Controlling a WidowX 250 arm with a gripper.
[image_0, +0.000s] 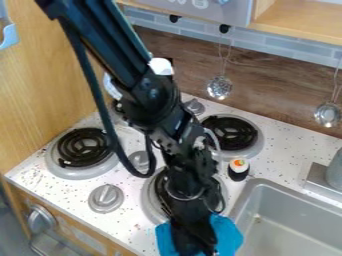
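Hangs low over the near edge of the stove top (53, 192) as a black gripper (194, 246), pointing down in front of a bright blue cloth (228, 237). Is nearly closed, but cannot tell from here whether gripping the cloth or only touching it. Is visible as cloth on both sides of the gripper, near the front left corner of the grey sink (257, 186). Comes down from the upper left as a black arm (150, 90), with a black cable (100, 105) looping along its left side.

Lies partly hidden behind the arm as a near burner (151, 200), just beyond the cloth. Sits to the left as another dark coil burner (83, 147), and to the far right as a third (234, 132). Stands between this third burner and the sink as a small black-and-white object (238, 169) with an orange spot on top. Shows on the white speckled surface as a round grey knob (105, 198) at near left, with a second (139, 160) beside the arm and a third (194, 106) at the far side. Hangs against the brown back wall (274, 90) as a metal strainer (219, 87), with a metal ladle (328, 114) farther right.
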